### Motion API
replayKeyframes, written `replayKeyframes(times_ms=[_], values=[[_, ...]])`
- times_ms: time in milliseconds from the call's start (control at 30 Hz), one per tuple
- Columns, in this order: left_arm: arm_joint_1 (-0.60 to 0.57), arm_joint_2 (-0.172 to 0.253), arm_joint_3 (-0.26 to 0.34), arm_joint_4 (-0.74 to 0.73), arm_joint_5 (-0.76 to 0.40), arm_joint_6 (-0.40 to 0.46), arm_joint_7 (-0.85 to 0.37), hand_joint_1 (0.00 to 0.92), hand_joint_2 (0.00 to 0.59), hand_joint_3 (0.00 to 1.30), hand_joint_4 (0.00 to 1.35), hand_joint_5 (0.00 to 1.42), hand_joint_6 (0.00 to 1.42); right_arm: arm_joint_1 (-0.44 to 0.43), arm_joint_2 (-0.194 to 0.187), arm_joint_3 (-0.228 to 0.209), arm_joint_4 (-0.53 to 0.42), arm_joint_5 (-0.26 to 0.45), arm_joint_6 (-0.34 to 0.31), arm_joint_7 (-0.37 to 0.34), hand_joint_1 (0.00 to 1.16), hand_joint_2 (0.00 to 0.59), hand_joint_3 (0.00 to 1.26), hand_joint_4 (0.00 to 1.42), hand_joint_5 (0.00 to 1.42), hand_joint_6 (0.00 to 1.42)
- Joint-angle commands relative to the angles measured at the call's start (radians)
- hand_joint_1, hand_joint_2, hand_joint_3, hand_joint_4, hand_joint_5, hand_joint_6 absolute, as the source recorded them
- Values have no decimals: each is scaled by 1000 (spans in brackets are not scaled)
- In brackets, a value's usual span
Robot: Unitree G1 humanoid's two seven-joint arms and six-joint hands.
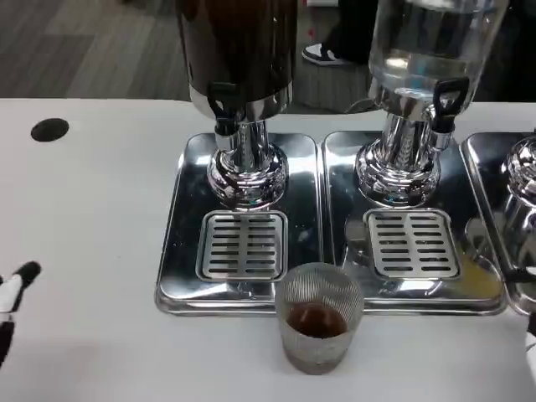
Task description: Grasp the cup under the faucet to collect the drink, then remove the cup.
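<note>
A ribbed clear cup (318, 325) stands upright on the white table, just in front of the seam between two steel drip trays. A little dark drink lies in its bottom. The dark drink dispenser (239, 59) rises behind it, its black faucet (223, 113) over the left grate (242, 244); the cup sits nearer than that grate and to its right. My left hand (14, 293) shows at the far left edge, a black-tipped finger stretched out, holding nothing and far from the cup. At the lower right edge is a white sliver of my right hand (531, 347).
A clear water dispenser (427, 50) with a black faucet (444, 105) stands over the right tray (477, 289). A third chrome dispenser base (523, 167) sits at the far right. A black round hole (49, 129) marks the table at back left.
</note>
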Motion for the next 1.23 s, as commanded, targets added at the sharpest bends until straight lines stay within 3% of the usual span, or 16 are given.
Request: replayKeyframes(times_ms=[33, 167, 467, 1233], values=[[22, -30, -23, -31, 27, 12, 29, 0, 25, 0, 0, 0, 0, 23, 4, -5, -15, 23, 9, -11, 729, 581, 365, 267, 184, 102], [39, -49, -42, -28, 39, 2, 52, 0, 28, 0, 0, 0, 0, 39, 6, -5, -16, 33, -1, -20, 729, 585, 365, 267, 184, 101], [68, -45, -69, -1, 41, -29, 92, 0, 34, 0, 0, 0, 0, 75, 14, -7, -26, 55, -16, -31, 728, 586, 365, 271, 187, 101], [111, -36, -67, 45, 51, -96, 156, 0, 37, 0, 0, 0, 0, 110, 31, -5, -72, 47, -22, -35, 735, 576, 365, 276, 201, 116]])
